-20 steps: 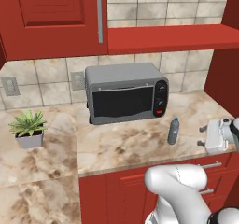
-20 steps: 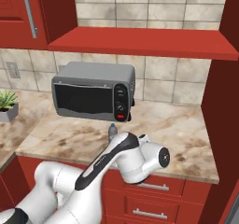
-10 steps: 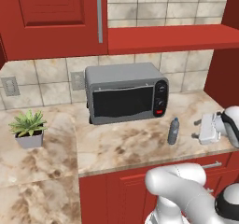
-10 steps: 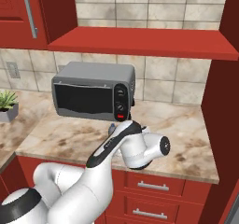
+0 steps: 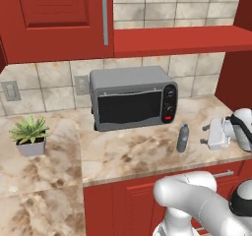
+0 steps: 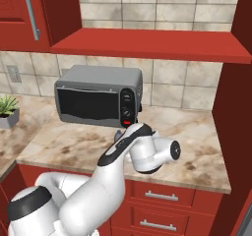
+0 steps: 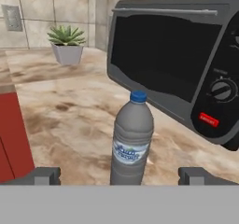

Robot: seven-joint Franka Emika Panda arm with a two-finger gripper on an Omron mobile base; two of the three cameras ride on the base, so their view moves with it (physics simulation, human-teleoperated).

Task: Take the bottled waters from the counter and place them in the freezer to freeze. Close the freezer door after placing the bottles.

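Note:
One bottled water (image 5: 182, 138), a slim grey-blue bottle with a blue cap and a label band, stands upright on the marbled counter (image 5: 133, 156) in front of the microwave's right end. My gripper (image 5: 203, 134) hovers level with it just to its right, fingers pointing at it, open and holding nothing. In the hand view the bottle (image 7: 132, 141) rises between the two wide-apart fingertips (image 7: 46, 175) of the gripper (image 7: 120, 176), a short way ahead of them and untouched. The freezer and its door are out of view.
A grey microwave (image 5: 130, 103) sits behind the bottle against the tiled wall, close to it in the hand view (image 7: 177, 55). A potted plant (image 5: 30, 136) stands at the counter's left. Red cabinets and a shelf (image 5: 177, 38) hang above; a tall red panel (image 6: 236, 132) closes the right end.
The hand has slid left along the counter, closer to the bottle, while my elbow rose. The bottle has not moved and the jaws stayed wide.

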